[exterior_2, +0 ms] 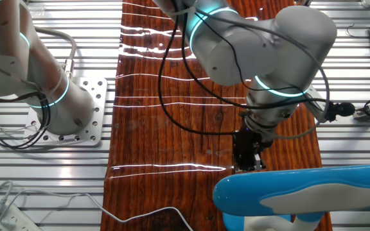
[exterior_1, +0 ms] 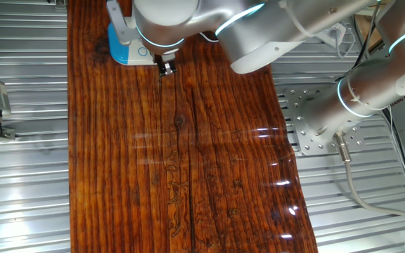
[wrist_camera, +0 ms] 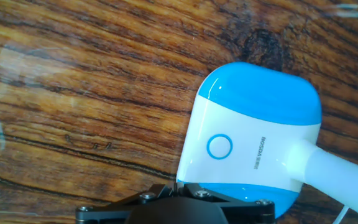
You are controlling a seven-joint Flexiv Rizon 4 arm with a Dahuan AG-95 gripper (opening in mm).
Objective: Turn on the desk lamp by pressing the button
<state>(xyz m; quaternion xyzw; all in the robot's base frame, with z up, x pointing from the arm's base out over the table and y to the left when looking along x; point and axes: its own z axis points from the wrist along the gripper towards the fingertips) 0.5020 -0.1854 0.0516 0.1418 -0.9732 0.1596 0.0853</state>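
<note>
Closest to us in the hand view sits the desk lamp [wrist_camera: 253, 137], its button [wrist_camera: 220, 147] a blue ring on the white face of the base. We see the hand [exterior_1: 165, 67] just beside that base, over the wooden surface [exterior_1: 188, 154]; its fingers are closed together.
</note>
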